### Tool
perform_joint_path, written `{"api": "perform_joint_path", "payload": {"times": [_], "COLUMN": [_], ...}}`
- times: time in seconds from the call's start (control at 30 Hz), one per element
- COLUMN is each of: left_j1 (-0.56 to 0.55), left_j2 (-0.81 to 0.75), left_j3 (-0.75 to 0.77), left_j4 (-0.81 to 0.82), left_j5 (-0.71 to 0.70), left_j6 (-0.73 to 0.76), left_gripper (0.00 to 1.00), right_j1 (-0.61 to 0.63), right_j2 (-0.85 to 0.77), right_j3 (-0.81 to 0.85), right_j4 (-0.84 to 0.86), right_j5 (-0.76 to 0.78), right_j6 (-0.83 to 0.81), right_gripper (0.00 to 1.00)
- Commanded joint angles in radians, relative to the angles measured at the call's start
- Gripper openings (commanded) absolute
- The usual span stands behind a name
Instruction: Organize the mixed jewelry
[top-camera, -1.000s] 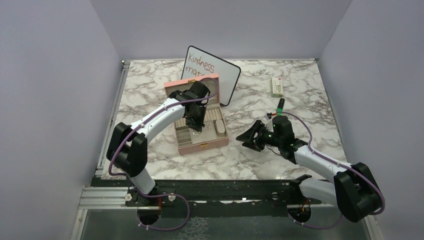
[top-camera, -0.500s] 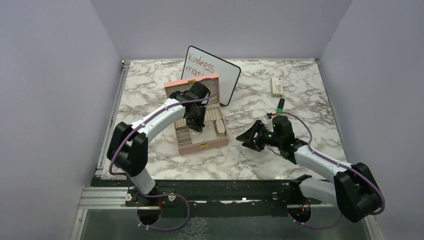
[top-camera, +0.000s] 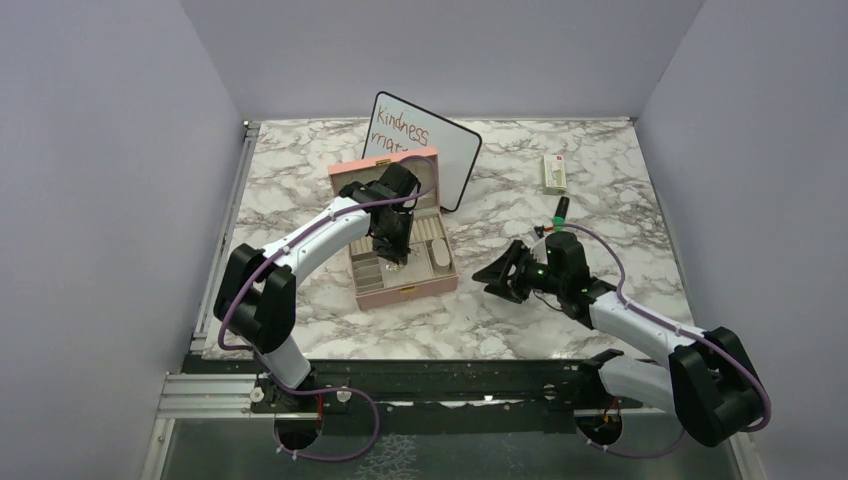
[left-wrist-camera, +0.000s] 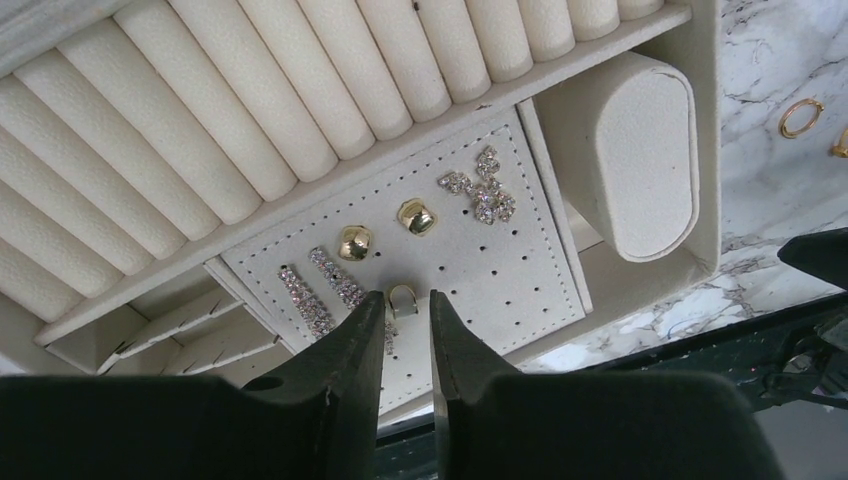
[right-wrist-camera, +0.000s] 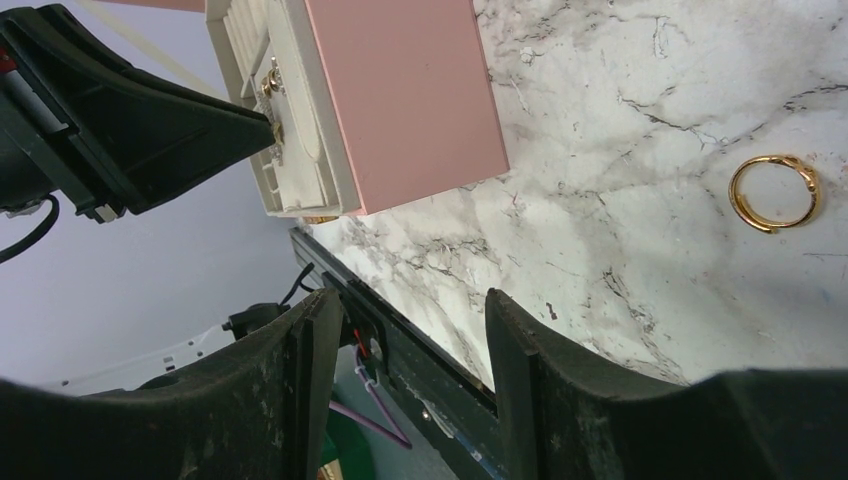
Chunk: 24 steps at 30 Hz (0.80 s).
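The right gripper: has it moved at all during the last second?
No. In the top view the right gripper sits at the same spot, just right of the pink box, as in both earlier pictures.

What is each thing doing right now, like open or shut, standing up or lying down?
pink box: open, lid up.
left gripper: jaws a little apart over the earring pad, gripping nothing.
small gold earring: lying loose on the pad.
right gripper: open, empty, above the table.
gold hoop: lying flat on the table.
whiteboard: propped up behind the box.
packet: lying flat.
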Motion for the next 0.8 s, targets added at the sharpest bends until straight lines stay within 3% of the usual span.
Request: {"api": "perform_joint_path", "payload": {"times": [0.0, 0.4, 0.57, 0.77], "left_j1": [-0.004, -0.004, -0.004, -0.004], "left_j2": [-0.043, -0.165, -0.281, -0.474], "left_j3": [0.002, -0.011, -0.043, -0.179], "left_j4": [0.004, 0.022, 0.138, 0.382], "left_j5": [0.016, 0.039, 0.065, 0.063], "left_j6": [-0.021, -0.075, -0.066, -0.085], "left_gripper": [0.25, 0.37, 0.44, 0.63], "right_j1": [-0.004, -0.005, -0.005, -0.006], "right_j2": [-0.025, -0.031, -0.044, -0.045], "right_j3": [-0.004, 0.088, 0.173, 0.275], "right_j4": [-0.018, -0.125, -0.304, -0.508], "right_j5": [0.026, 0.130, 0.356, 0.738], "right_j6": [-0.005, -0.094, -0.217, -0.321], "right_gripper": [0.59, 0.59, 0.59, 0.60]}}
